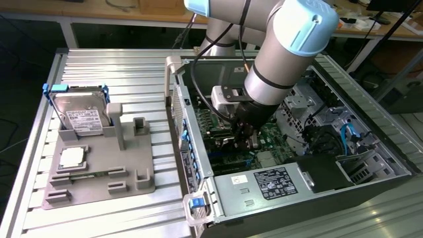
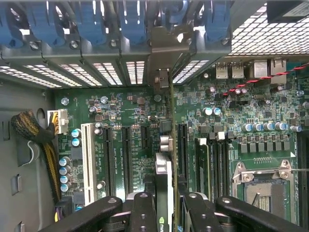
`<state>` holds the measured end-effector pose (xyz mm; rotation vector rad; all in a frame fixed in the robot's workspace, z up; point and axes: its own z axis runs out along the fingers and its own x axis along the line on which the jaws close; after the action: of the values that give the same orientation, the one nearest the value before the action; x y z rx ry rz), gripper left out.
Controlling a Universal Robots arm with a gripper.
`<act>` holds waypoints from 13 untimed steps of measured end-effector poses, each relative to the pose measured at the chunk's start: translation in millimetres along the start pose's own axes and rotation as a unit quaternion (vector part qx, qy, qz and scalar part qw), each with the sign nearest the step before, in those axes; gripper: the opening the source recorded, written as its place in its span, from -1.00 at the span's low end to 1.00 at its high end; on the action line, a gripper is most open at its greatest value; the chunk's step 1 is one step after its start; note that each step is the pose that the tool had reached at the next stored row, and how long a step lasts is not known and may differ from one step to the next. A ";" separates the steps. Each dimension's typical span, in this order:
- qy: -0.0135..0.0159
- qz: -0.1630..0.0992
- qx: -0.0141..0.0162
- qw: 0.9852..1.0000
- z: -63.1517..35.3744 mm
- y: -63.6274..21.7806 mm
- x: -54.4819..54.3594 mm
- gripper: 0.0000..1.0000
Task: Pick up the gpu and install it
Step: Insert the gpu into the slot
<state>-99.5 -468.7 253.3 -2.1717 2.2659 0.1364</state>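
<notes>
The gpu (image 2: 163, 174) was down inside the open computer case (image 1: 264, 183) when I looked, standing on edge over the motherboard (image 2: 130, 121). The pincer (image 2: 170, 205) was clamped on it, one black finger (image 2: 145, 208) on each flat side. On my wrist feed the card showed up as a thin strip running between the long black slots, with its metal bracket (image 2: 164, 53) up against the row of blue-tabbed slot covers at the back of the case. I honestly couldn't tell whether its bottom edge was already touching a slot or just sitting above one.

A white slot (image 2: 88, 159) sat off to one side of the card, and the processor socket (image 2: 263, 181) to the other.

From the outside camera, the arm (image 1: 284, 54) reached down into the case from above, wrist buried among the boards and cables.

Out on the worktop (image 1: 112, 64), well apart from the case toward the exterior view's left, was the grey holder (image 1: 99, 183). The hard drive (image 1: 82, 116) leaned in its blue frame at the far end, and the little square chip (image 1: 71, 157) lay flat just in front of it.
</notes>
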 end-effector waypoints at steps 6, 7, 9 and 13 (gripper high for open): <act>0.000 0.000 0.000 1.000 -0.1 0.0 0.9 -0.46; 0.000 0.000 0.000 1.000 -0.2 0.0 1.3 -0.46; 0.000 0.000 0.000 1.000 -0.3 0.0 1.7 -0.46; 0.001 0.000 0.000 1.000 -0.1 0.0 1.7 -0.46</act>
<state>-99.5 -470.4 253.3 -2.1722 2.2667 0.1355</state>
